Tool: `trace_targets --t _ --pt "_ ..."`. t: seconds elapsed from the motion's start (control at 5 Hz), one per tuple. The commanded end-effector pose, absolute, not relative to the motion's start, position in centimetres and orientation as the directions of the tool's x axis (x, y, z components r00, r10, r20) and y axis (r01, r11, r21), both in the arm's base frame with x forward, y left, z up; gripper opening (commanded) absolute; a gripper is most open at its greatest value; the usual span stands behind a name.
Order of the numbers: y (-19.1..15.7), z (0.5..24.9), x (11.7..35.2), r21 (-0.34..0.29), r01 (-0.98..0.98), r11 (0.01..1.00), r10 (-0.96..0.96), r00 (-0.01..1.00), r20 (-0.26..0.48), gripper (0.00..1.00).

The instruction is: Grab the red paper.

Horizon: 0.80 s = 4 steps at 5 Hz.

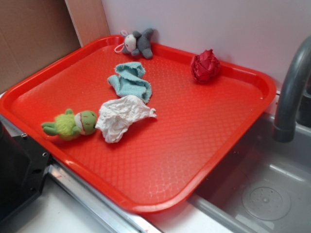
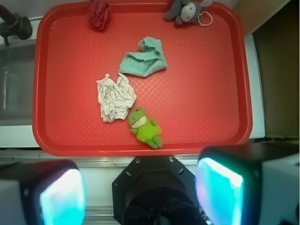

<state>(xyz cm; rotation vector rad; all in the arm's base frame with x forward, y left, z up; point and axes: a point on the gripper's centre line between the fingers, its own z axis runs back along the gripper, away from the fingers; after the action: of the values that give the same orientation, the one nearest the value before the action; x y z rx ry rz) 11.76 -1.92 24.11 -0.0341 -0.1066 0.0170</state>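
The gripper (image 2: 140, 199) hung high over the near edge of the tray (image 2: 201, 93), looking straight down. Its two fingers (image 2: 61, 194) stood far apart, spread wide with nothing between them. They were well away from everything on the tray. From the side view, only a dark part of the arm (image 1: 17, 170) showed at the left.

The tray was big, red and bumpy. It sat partly over a grey sink (image 1: 262, 189). A grey tap (image 1: 291, 92) curved up beside it. Behind stood a white wall (image 1: 218, 24) and a brown board (image 1: 34, 39).

Five small things lay on the tray. The white paper (image 1: 121, 116) sat near the middle, all crumpled. The blue cloth (image 1: 130, 81) lay just behind it, bunched up. The green frog (image 1: 70, 124) lay touching the white paper, close to the near edge. The grey toy (image 1: 138, 42) leaned at the far rim. The red paper (image 1: 205, 66) sat alone in the far corner by the tap, a dark wrinkly ball, well apart from the rest.
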Motion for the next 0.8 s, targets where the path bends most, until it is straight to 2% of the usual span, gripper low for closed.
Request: trace_targets --t 0.0,0.2,0.4,0.6 --pt "-1.9 24.1 11.8 -0.035 -0.015 0.999 0.019 0.994 0.106 1.0" --pt "-0.2 20.2 16.8 -0.061 0.111 0.992 -0.097 0.974 0.205 1.0" --pt "-0.5 18.9 22.0 0.003 0.148 0.989 -0.145 0.957 0.252 1.0" --pt "-0.9 17.7 24.6 0.012 0.165 0.986 -0.162 0.944 0.288 1.0"
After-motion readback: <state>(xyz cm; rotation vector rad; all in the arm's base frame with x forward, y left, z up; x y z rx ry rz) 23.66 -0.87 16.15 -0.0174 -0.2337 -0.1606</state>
